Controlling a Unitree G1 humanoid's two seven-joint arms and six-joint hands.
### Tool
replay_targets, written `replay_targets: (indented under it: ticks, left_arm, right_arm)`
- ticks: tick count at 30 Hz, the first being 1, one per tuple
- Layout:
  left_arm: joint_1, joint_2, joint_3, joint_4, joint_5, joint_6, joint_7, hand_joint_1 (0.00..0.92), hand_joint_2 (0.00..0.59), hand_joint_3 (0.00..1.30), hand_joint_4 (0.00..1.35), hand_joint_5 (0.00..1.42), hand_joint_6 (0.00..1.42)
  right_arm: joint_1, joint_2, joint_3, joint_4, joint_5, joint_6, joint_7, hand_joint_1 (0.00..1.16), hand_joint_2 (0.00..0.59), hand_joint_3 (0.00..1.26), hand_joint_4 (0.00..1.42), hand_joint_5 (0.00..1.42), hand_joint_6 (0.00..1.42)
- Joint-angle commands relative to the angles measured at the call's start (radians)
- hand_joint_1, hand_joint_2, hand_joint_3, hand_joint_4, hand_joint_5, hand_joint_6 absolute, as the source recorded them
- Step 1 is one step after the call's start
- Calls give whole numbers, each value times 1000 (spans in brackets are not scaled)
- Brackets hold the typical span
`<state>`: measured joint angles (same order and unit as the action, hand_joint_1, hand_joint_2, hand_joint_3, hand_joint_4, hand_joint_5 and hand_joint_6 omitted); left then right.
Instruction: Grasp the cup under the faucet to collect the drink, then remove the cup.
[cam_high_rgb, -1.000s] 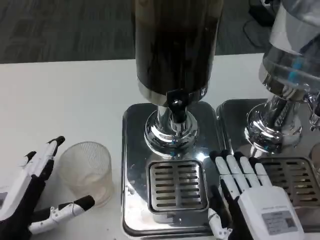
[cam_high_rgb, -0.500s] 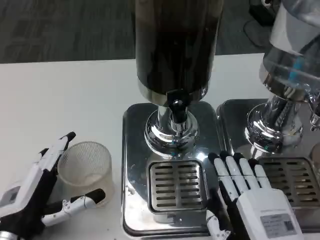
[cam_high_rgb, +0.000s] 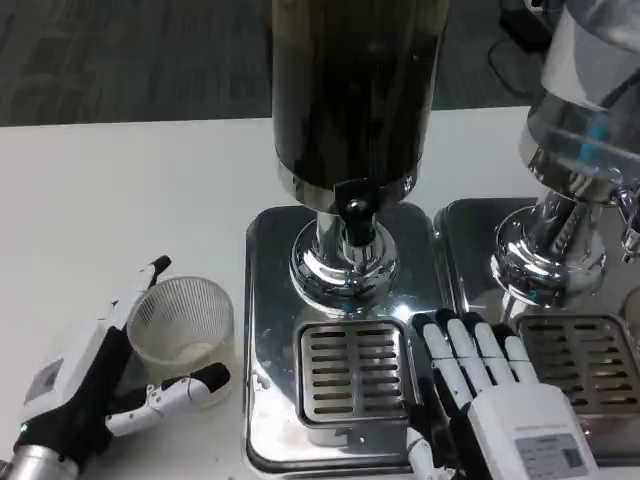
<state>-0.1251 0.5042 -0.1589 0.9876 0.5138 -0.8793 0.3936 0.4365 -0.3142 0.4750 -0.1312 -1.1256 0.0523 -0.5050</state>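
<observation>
My left hand (cam_high_rgb: 105, 375) has closed in around the clear plastic cup (cam_high_rgb: 182, 325), fingers wide, not yet gripping; right hand (cam_high_rgb: 490, 395) rests flat on the dispenser's tray (cam_high_rgb: 270, 300).

Clear ribbed cup (cam_high_rgb: 181, 322), upright, left of faucet (cam_high_rgb: 353, 212)

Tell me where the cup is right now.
In the head view the cup stands on the white table at lower left, between the left hand's fingers, just left of the dark dispenser's metal tray, not under the faucet.
</observation>
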Motion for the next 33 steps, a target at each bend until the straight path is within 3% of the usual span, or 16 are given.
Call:
replay_targets:
  ticks: [1, 4, 6, 13, 17, 33]
  left_arm:
    - [-19, -3, -17, 15, -3, -30, -7, 186, 25, 0, 0, 145, 73]
    - [-22, -2, -16, 24, -7, -43, 0, 200, 30, 0, 0, 177, 99]
    - [-21, -1, -15, 25, -3, -53, 17, 318, 74, 31, 35, 295, 208]
    - [-10, 0, -12, 18, 19, -75, 105, 458, 124, 160, 201, 462, 358]
    - [-10, 3, -18, 15, 31, -79, 141, 469, 138, 222, 274, 532, 432]
    - [-12, -10, -6, -27, 56, -132, 284, 469, 154, 268, 328, 606, 498]
  right_arm:
    - [6, 6, 3, -20, -2, 9, 1, 63, 518, 35, 0, 0, 0]
    - [5, 9, 8, -20, -3, 10, 3, 64, 517, 35, 0, 0, 0]
    - [4, 10, 12, -21, -5, 11, 7, 65, 517, 38, 0, 0, 0]
    - [9, 13, 16, -25, -1, 12, 12, 67, 517, 43, 0, 0, 0]
    - [9, 13, 12, -25, 4, 12, 12, 68, 517, 44, 0, 0, 0]
    - [0, -1, -10, -24, 13, 8, 5, 69, 517, 44, 0, 0, 0]
